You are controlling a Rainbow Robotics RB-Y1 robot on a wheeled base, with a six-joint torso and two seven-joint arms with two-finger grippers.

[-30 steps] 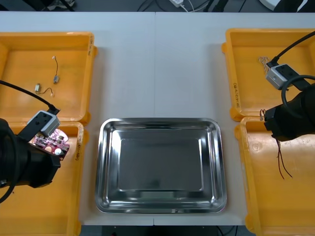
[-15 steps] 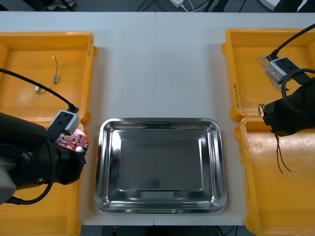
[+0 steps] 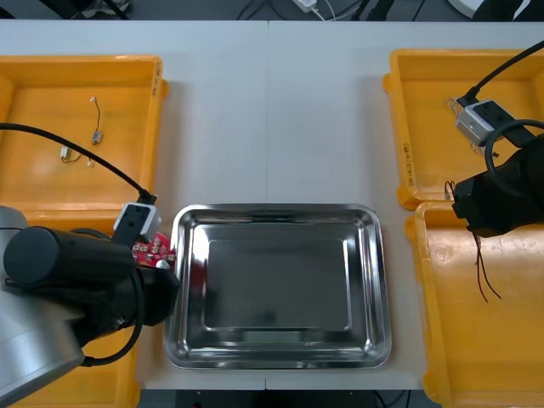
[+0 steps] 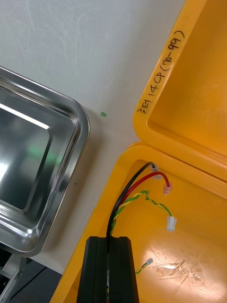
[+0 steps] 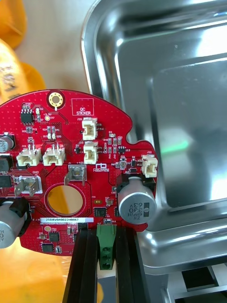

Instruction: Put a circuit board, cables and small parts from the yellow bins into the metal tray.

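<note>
Pinching the red circuit board [image 5: 75,165] by its green edge connector, the left end effector [image 5: 106,235] holds it flat ahead of its fingers, likely to lay it level. Only the raised rim of the metal tray [image 5: 189,118] beneath it needs clearing. Well apart, the right end effector [image 4: 112,244] clamps black, red and yellow-green cables [image 4: 142,187] over a yellow bin [image 4: 203,213].

Board [image 5: 71,165]: red, with white sockets and one green plug.
Tray [image 3: 276,289]: shiny silver.
Bins [image 3: 51,127]: yellow.
Cables [image 4: 117,214]: black; red; twisted yellow and green.
Table [image 3: 272,119]: white.
</note>
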